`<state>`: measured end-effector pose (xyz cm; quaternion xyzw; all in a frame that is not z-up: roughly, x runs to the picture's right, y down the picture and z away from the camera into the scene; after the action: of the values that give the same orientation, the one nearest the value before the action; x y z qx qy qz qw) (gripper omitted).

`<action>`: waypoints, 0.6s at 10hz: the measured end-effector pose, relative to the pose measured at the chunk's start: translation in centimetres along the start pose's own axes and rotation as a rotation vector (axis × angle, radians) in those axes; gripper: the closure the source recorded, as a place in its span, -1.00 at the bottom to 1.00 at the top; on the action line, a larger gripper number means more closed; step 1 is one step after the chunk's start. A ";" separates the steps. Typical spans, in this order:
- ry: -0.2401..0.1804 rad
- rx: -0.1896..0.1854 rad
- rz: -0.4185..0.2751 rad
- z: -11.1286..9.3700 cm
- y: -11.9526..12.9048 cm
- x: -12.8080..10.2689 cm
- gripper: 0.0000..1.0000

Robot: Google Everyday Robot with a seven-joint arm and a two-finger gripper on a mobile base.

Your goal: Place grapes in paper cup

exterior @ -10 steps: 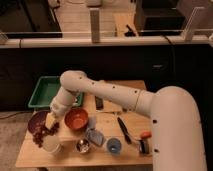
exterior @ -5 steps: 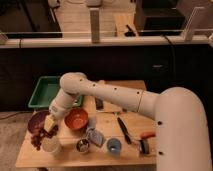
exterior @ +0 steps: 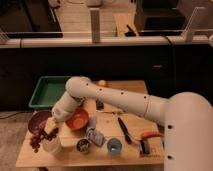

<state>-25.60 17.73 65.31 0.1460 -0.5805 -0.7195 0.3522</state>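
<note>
Wooden desk (exterior: 132,152) in a dim room carries a green tray (exterior: 47,92), a purple bowl (exterior: 36,120), an orange bowl (exterior: 77,119), a steel cup (exterior: 82,146) and a blue cup (exterior: 114,146). At its front-left corner the claw (exterior: 51,130) hangs just over the paper cup (exterior: 52,146); whether it is open or closed cannot be told. The grapes (exterior: 36,141) show as a dark bunch at the cup's left side, seemingly outside it, though whether they touch the rim is unclear. By this look, the grapes have reached the cup but are not seated inside it.
</note>
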 end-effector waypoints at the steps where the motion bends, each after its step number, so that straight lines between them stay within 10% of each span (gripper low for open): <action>1: 0.010 -0.001 0.009 -0.1 0.1 -0.2 0.47; 6: 0.015 0.007 0.046 -0.6 0.5 -0.9 -0.51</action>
<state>-24.46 17.84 65.43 0.1391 -0.5834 -0.7082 0.3725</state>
